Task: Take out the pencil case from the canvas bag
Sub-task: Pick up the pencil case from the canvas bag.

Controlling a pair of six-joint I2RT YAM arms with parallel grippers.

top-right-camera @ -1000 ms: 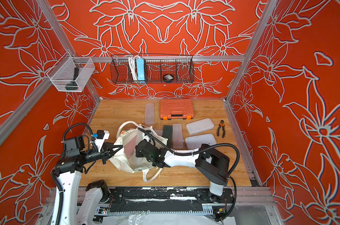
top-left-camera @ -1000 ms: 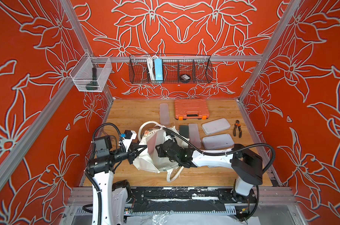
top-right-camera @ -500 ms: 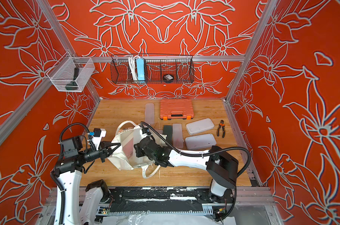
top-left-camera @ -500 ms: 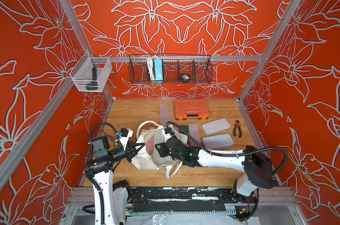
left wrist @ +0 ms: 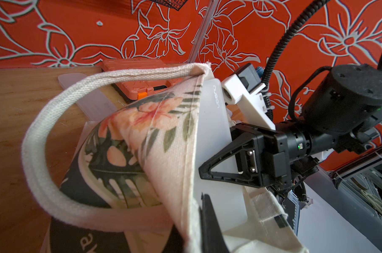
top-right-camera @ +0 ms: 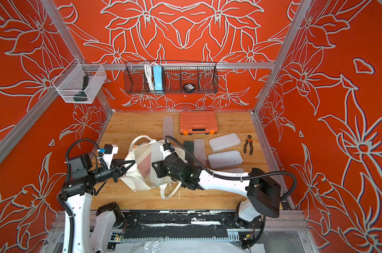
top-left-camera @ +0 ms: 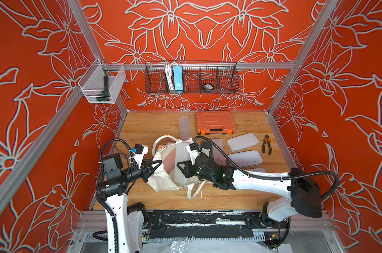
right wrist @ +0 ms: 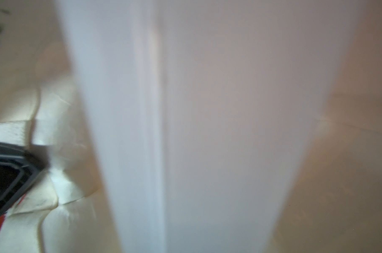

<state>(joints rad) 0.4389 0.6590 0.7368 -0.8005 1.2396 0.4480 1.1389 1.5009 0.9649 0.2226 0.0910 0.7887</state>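
The canvas bag (top-left-camera: 162,181) (top-right-camera: 134,179) lies crumpled mid-table, its mouth toward the right arm and its flower print (left wrist: 163,140) facing the left wrist camera. My left gripper (top-left-camera: 157,165) (top-right-camera: 129,165) (left wrist: 196,230) is shut on the cloth rim at the bag's left edge. A frosted white pencil case (top-left-camera: 176,157) (top-right-camera: 150,162) (left wrist: 214,135) stands tilted, partly out of the bag's mouth. My right gripper (top-left-camera: 181,167) (top-right-camera: 156,168) is shut on it. Up close, the pencil case (right wrist: 207,131) fills the right wrist view and hides that gripper's jaws.
An orange tool case (top-left-camera: 215,122) sits at the back. Near it lie a slim frosted case (top-left-camera: 184,127), two flat frosted cases (top-left-camera: 242,142) (top-left-camera: 244,158) and pliers (top-left-camera: 266,144). A wire basket (top-left-camera: 192,78) and a clear bin (top-left-camera: 102,87) hang on the walls.
The right arm's elbow has swung out to the right. The pencil case it holds now shows further out of the bag's mouth. The left gripper keeps its hold on the rim.
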